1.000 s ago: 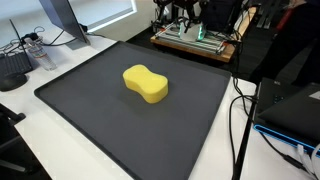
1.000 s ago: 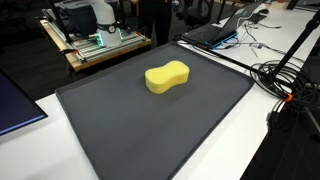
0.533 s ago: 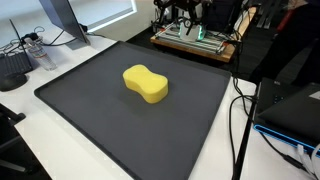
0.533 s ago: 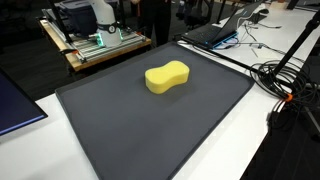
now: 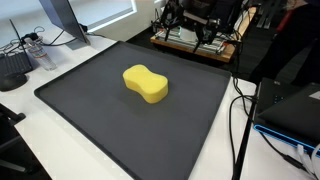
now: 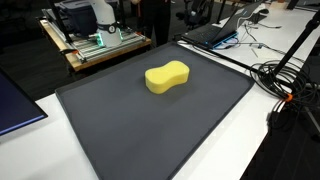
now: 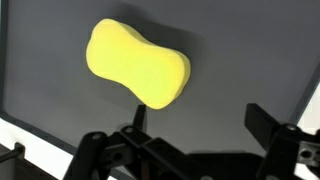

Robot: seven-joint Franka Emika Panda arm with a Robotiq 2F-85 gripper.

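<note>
Yellow sponge (image 5: 145,84) is the thing to look at, and it lies on a big dark mat (image 5: 90,110). The white surface (image 5: 95,45) is the biggest thing here, and the mat covers most of it. In both exterior views the sponge sits near the middle of the mat, a bit toward the far side (image 6: 167,77). It lies flat and nothing touches it. It is fat at both ends and thinner in the middle, like a peanut.

At the far edge of the surface stands a wooden board (image 6: 100,45) with green parts on it. A laptop (image 6: 215,30) lies near one corner of the mat, and black cables (image 6: 290,85) lie in a heap beside the mat.

In the wrist view the pincer (image 7: 185,140) shows at the bottom edge. Its two fingers (image 7: 265,120) stand wide apart and hold nothing. The sponge (image 7: 138,64) lies above it in this view, a bit to the left. The pincer and the sponge are apart and do not touch.
</note>
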